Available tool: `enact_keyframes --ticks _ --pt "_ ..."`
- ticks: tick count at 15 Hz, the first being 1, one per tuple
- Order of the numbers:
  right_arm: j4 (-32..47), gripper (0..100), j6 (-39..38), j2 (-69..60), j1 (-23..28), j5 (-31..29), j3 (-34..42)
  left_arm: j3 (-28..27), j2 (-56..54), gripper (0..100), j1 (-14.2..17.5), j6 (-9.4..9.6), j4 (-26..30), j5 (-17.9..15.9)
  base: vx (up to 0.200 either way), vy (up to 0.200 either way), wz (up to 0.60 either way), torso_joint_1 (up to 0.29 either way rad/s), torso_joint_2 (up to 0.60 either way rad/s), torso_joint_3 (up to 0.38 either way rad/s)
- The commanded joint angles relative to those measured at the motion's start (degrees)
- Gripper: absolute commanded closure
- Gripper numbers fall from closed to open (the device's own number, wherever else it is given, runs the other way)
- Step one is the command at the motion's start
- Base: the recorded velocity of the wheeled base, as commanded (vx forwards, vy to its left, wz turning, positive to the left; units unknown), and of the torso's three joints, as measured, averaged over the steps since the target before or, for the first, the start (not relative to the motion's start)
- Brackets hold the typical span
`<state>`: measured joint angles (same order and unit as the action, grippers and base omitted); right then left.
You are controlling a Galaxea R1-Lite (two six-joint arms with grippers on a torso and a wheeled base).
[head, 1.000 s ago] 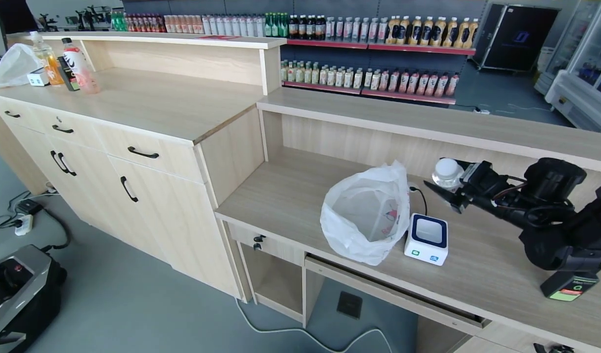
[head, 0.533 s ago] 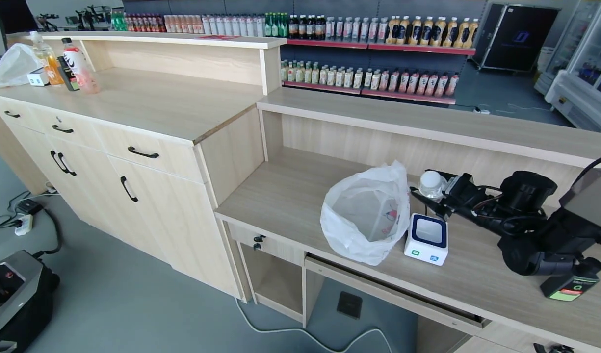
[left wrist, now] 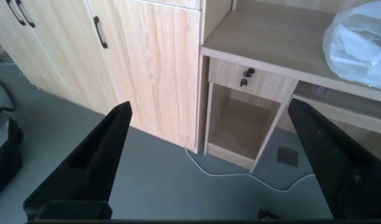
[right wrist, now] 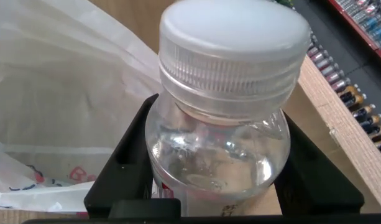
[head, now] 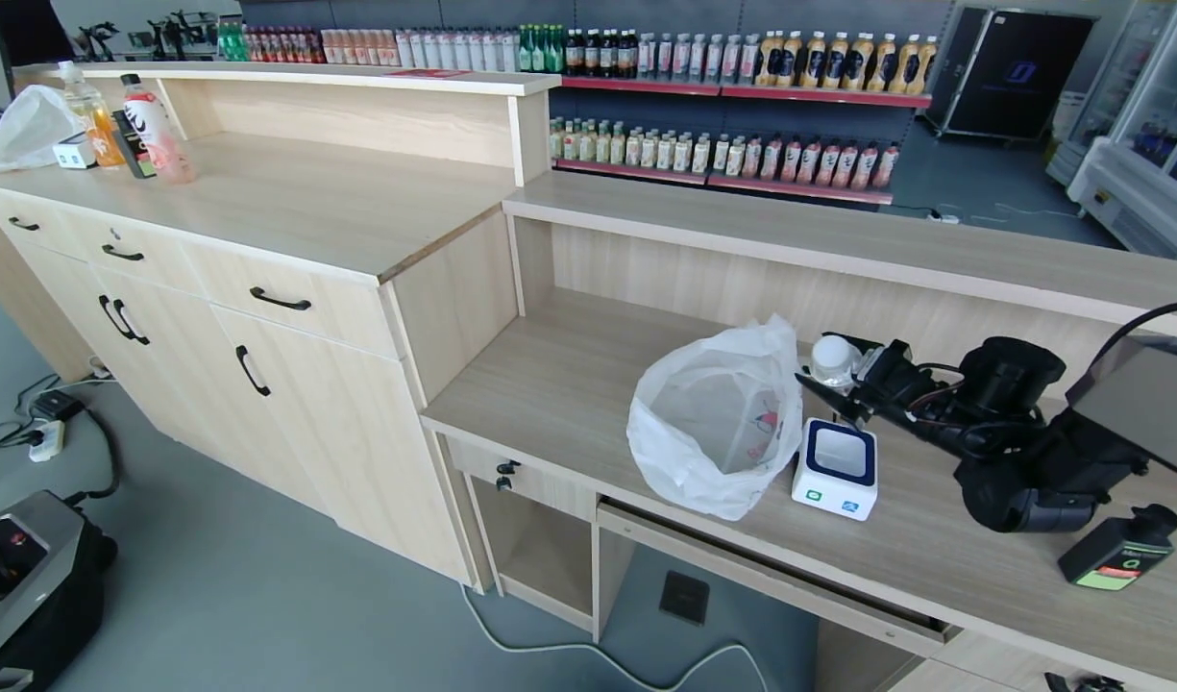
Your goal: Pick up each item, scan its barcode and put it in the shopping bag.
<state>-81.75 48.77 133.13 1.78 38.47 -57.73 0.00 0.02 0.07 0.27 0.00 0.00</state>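
Note:
My right gripper [head: 831,382] is shut on a clear bottle [head: 832,359] with a white cap, held just behind the scanner [head: 836,468] and right beside the white shopping bag [head: 713,418]. In the right wrist view the bottle [right wrist: 222,134] sits between the black fingers [right wrist: 125,165], with the shopping bag [right wrist: 59,99] close behind it. The scanner is a small white box with a dark-framed window facing up. A green and black bottle [head: 1118,550] lies on the counter at the right. My left gripper [left wrist: 212,162] hangs open over the floor, in front of the counter's drawers.
The lower counter [head: 569,384] has a raised back ledge [head: 838,240] behind the bag. A taller counter [head: 290,202] at the left carries bottles [head: 156,120] and another bag [head: 21,130]. A cable [head: 823,384] runs behind the scanner.
The right arm has come down and to the left with the bottle, from above the counter at the right to just behind the scanner beside the bag.

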Motion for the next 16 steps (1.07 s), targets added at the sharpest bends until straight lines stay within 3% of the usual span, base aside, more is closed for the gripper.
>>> enact_keyframes --ticks 1,16 --pt "0.0 100 0.0 1.7 -0.5 0.0 -0.9 0.0 0.0 0 0.0 0.0 0.0 0.0 0.0 0.0 0.0 0.0 0.0 0.0" --pt "-2.4 100 -0.3 5.6 -2.7 -0.1 -2.8 0.0 0.0 0 0.0 0.0 0.0 0.0 0.0 0.0 0.0 0.0 0.0 0.0"
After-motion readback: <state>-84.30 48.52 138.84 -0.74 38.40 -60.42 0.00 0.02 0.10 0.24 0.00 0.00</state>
